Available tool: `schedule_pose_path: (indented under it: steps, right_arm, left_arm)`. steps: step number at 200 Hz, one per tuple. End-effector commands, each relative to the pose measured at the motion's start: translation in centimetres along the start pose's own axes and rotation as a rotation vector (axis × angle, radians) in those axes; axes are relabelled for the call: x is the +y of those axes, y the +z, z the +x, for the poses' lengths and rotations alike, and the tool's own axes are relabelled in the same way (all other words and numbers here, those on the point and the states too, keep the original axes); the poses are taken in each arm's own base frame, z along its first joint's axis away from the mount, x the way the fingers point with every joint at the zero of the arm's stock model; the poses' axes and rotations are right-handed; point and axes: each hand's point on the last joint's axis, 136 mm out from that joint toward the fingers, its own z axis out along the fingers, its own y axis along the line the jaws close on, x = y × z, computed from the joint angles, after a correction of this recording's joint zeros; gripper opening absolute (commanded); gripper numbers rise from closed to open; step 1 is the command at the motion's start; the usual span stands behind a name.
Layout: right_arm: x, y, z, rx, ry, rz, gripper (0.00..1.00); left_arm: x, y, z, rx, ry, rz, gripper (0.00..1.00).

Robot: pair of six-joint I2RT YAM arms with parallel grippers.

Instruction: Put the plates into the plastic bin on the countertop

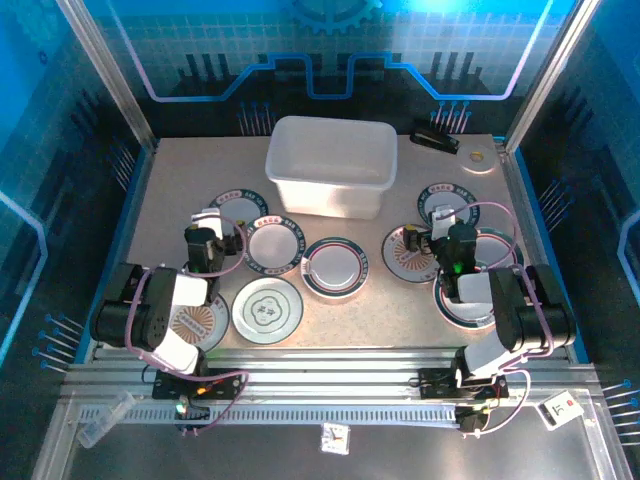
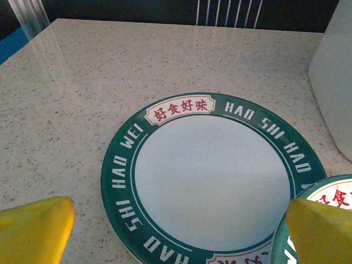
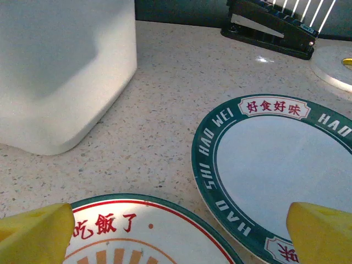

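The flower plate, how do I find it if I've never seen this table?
Start at the big white plastic bin at the back of the countertop and come toward the front edge, slightly left. The flower plate lies near that edge, white with a thin dark green rim and a green flower outline, while the plates behind it are white with dark green rims.

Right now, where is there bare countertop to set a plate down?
Bare: the far-left corner of the speckled beige countertop, left of the white translucent plastic bin; also the near centre strip, right of the round flower plate. Crowded: the row of green-rimmed plates in front of the bin.
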Motion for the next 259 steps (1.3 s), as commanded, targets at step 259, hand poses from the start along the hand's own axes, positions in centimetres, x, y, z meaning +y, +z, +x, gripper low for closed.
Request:
schedule_pose_path:
  steps: [259]
  right_arm:
    - [-1.5, -5.4, -7.8, -0.055, 0.142, 0.085, 0.98]
  left_arm:
    - [0.4, -1.9, -6.1, 0.014, -0.106, 0.098, 0.99]
